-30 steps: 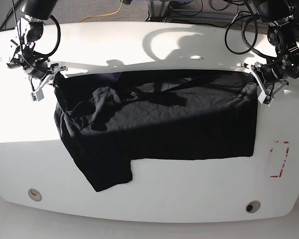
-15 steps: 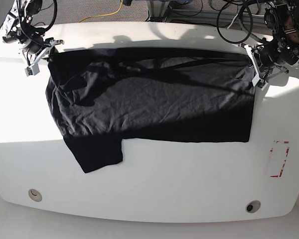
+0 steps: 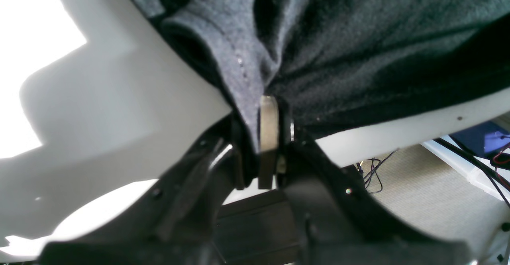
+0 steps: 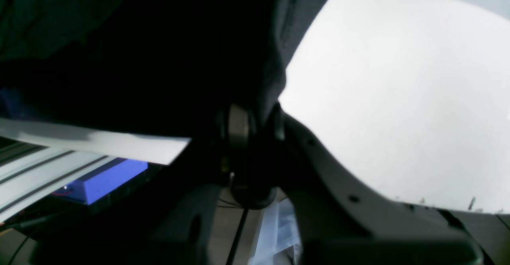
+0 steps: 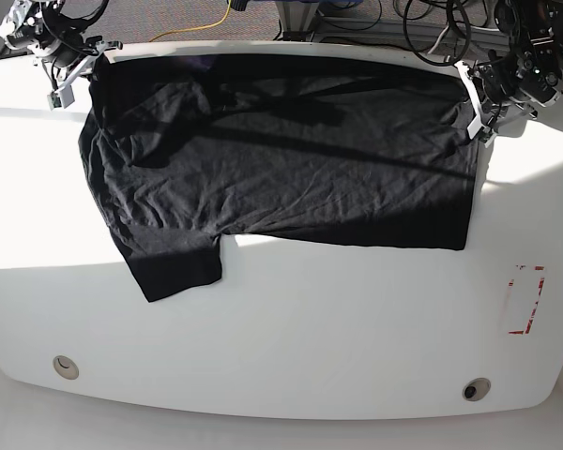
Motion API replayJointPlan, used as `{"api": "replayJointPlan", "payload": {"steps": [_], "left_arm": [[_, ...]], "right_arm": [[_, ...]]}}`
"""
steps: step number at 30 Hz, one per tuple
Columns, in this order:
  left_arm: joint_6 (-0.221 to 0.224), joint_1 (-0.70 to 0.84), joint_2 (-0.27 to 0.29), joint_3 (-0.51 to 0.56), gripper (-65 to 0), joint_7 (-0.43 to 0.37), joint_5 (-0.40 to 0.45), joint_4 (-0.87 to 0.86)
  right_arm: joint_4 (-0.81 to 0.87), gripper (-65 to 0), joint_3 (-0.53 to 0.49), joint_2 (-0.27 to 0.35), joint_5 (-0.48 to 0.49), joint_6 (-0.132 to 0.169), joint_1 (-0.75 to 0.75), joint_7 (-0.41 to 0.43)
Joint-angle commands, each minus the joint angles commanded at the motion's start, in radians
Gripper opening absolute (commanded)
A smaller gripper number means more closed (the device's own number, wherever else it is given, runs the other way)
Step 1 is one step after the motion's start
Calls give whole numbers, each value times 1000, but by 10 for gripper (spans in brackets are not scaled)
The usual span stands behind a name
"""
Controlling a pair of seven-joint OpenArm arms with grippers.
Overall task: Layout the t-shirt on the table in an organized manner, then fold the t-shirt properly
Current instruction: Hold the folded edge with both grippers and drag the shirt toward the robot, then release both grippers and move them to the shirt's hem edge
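T-shirt [image 5: 281,155] spread across the far half of the table [image 5: 291,347], black, wrinkled, one short sleeve hanging toward the near side beneath the right gripper's corner. Left gripper [image 5: 473,101] pinches the fabric corner at the far edge; the left wrist view shows the cloth [image 3: 318,50] bunched and clamped between the pressed-together fingers [image 3: 268,125], fanning out ahead of them. Right gripper [image 5: 75,70] pinches the opposite far corner; the right wrist view shows dark fabric [image 4: 139,57] gripped at the jaws, table surface [image 4: 398,97] just beside. Red dashed rectangle [image 5: 525,300] lies on the near side, well apart from the left gripper.
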Motion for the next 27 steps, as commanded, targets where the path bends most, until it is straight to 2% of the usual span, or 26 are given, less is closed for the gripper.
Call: {"api": "replayJointPlan", "payload": {"steps": [3, 6, 7, 9, 10, 11, 14, 15, 24, 27], "left_arm": [[0, 2, 0, 0, -637, 0, 3, 0], [0, 2, 0, 0, -593, 0, 3, 0], [0, 2, 0, 0, -563, 0, 3, 0], [0, 3, -5, 0, -479, 0, 3, 2], [0, 3, -11, 0, -447, 0, 3, 3], [0, 3, -21, 0, -401, 0, 3, 11], [0, 2, -32, 0, -321, 2, 0, 28], [0, 2, -34, 0, -303, 3, 0, 37], [0, -34, -46, 0, -288, 126, -9, 147], [0, -57, -69, 0, -288, 135, -63, 153]], "right_arm": [[2, -637, 2, -5, -2, 0, -2, 0], [2, -545, 2, -5, -2, 0, -2, 0], [2, -491, 2, -5, -2, 0, -2, 0], [5, -341, 2, -5, 0, 0, 2, 0], [9, -290, 2, -5, 0, 0, 2, 0], [21, -197, 3, -5, 0, 0, 2, 0], [64, -38, 3, -5, 0, 0, 0, 0], [81, -3, 5, -5, 0, 0, 0, 0], [204, 0, 100, 2, 3, 0, 8, -2], [224, 0, 95, 9, 3, 0, 31, -2]]}}
